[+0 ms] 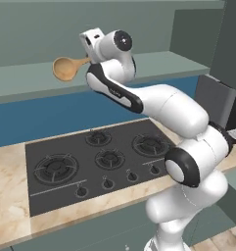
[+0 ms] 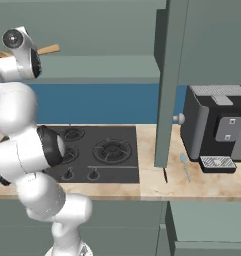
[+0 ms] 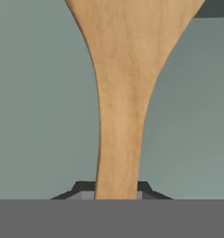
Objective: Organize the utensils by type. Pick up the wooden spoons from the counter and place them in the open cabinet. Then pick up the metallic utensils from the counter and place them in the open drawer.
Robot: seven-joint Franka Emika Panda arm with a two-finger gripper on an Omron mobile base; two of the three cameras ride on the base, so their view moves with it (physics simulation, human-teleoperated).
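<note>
My gripper (image 3: pixel 114 189) is shut on the handle of the large orange-brown wooden spoon (image 3: pixel 125 69), whose handle widens upward into the bowl in the hand view. In the left base view the spoon (image 1: pixel 66 68) is held level in front of the open cabinet's shelf (image 1: pixel 26 81), its bowl pointing left of the gripper (image 1: pixel 88 58). From the right base view the spoon's handle end (image 2: pixel 48 49) sticks out beside the arm. A pale blue-grey metal spoon (image 2: pixel 184 165) lies on the counter (image 2: pixel 212 185) near the cabinet door (image 2: pixel 168 85).
A black gas hob (image 1: pixel 97 159) is set in the counter below the arm. A dark coffee machine (image 2: pixel 217 127) stands at the right. The tall cabinet door hangs open with its knob (image 2: pixel 180 118) over the counter. A grey-green drawer (image 2: pixel 207 222) juts out at the lower right.
</note>
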